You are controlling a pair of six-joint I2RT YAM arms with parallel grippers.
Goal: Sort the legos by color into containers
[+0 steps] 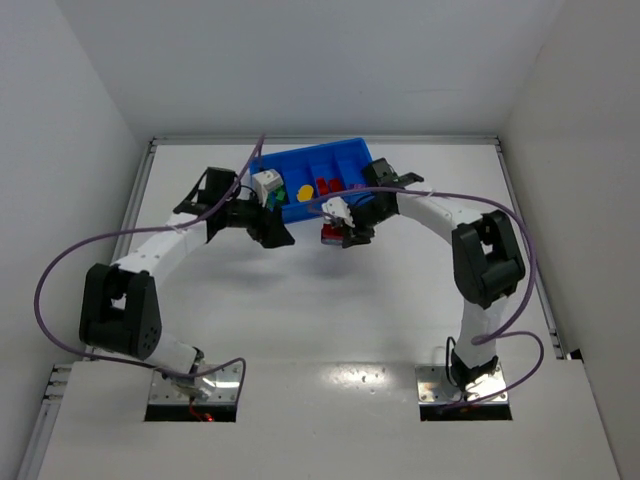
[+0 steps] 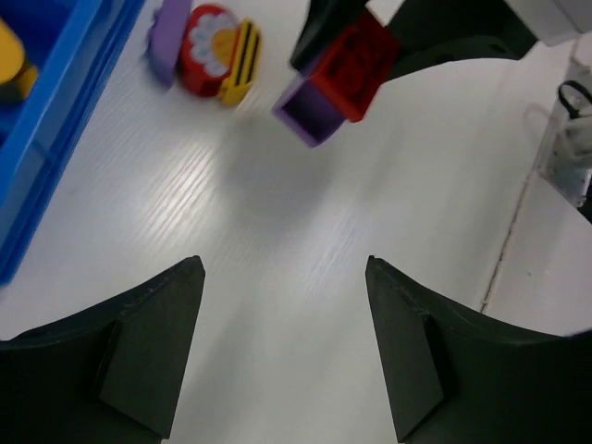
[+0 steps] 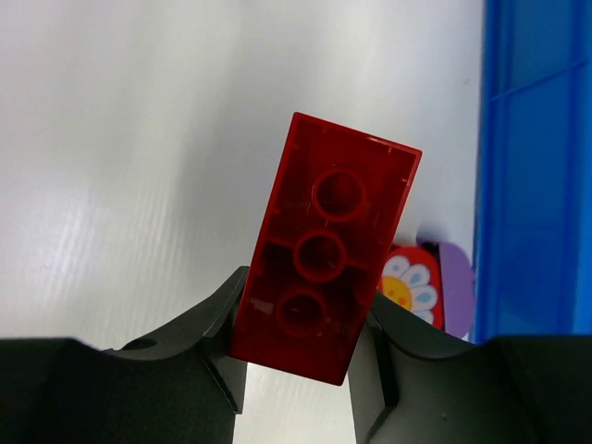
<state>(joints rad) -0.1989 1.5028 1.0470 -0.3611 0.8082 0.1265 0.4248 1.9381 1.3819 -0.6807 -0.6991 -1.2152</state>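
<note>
While right gripper [image 3: 310,305] clamps red lego [image 3: 324,250], left gripper [image 2: 285,277] agape, red legos [image 1: 325,187] in tray [image 1: 310,160].

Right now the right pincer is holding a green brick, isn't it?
No, the colour is wrong. The right pincer is holding a red brick, not a green one. The right wrist view shows it up close, clamped in the pincer.

No legible text anywhere.
The glossy red plastic studded brick [image 3: 324,277] and the bright blue plastic tray [image 3: 536,139] bear no writing.
</note>
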